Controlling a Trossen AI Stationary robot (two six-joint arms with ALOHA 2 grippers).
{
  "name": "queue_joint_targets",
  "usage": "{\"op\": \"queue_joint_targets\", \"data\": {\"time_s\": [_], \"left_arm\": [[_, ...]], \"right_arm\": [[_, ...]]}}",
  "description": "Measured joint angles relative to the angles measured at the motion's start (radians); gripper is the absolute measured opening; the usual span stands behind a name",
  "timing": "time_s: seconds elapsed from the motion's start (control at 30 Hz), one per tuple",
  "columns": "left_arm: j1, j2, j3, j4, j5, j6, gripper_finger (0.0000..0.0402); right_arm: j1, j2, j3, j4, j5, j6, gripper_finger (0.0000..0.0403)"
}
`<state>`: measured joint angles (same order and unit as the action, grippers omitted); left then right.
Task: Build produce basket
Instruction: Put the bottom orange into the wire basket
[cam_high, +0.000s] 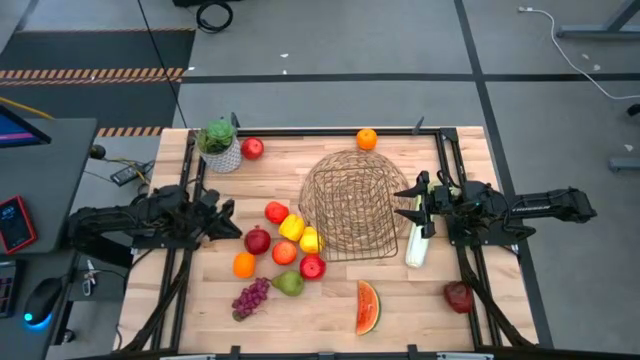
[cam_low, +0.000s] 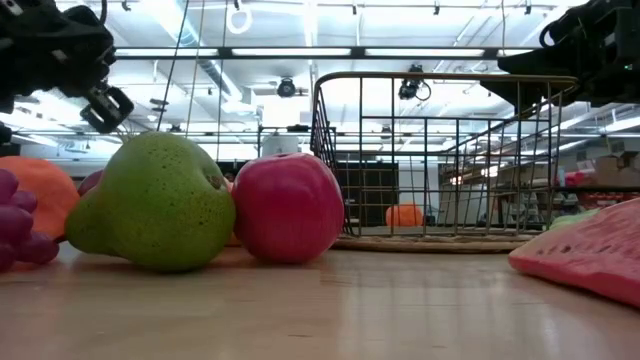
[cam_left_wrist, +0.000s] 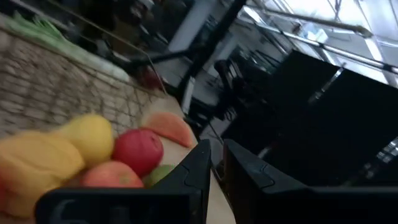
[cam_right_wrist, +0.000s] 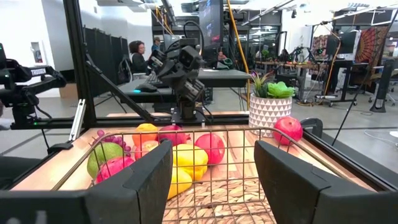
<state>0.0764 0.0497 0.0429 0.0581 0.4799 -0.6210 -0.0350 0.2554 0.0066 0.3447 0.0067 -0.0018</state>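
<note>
Broadly, the wooden table (cam_high: 400, 300) carries everything, and the biggest thing on it is the wire-mesh basket (cam_high: 350, 205), which lies between the two claws. Its near side is just in front of the right gripper (cam_high: 412, 203) and well ahead of the left gripper (cam_high: 230, 222). The right gripper hovers at the basket's edge with its fingers spread partway and nothing between them. The left gripper hangs on the far side of the fruit pile with its fingers drawn nearly together on nothing. The watermelon slice (cam_high: 367, 306) lies off to the side of the right gripper, toward the table's front edge. The pale celery stalk (cam_high: 416, 248) lies just beside and below that claw, along the basket. The purple grapes (cam_high: 251, 298) and the green pear (cam_high: 290, 284) sit ahead of and to the side of the left gripper, near the front edge. Straight in front of the left gripper, between it and the basket, clusters the rest: red apples (cam_high: 258, 240), two orange fruits (cam_high: 244, 265) and yellow pieces (cam_high: 291, 227). A dark red fruit (cam_high: 459, 296) rests behind and beside the right gripper. One orange (cam_high: 367, 139) sits at the back edge beyond the basket, and another apple (cam_high: 252, 148) touches the white plant pot (cam_high: 222, 150) behind the left gripper's side.
</note>
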Motion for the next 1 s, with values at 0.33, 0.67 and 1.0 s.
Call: {"op": "queue_joint_targets", "data": {"time_s": [0.33, 0.67, 1.0], "left_arm": [[-0.187, 0.089, 0.000, 0.001, -0.190, 0.096, 0.0055], [-0.363, 0.191, 0.000, 0.004, -0.404, 0.135, 0.0057], [-0.524, 0.383, 0.001, 0.119, -0.587, 0.082, 0.0057]], "right_arm": [[0.000, 0.000, 0.000, 0.000, 0.000, 0.000, 0.0231], [0.000, 0.000, 0.000, 0.000, 0.000, 0.000, 0.0231], [0.000, 0.000, 0.000, 0.001, 0.000, 0.000, 0.0231]]}}
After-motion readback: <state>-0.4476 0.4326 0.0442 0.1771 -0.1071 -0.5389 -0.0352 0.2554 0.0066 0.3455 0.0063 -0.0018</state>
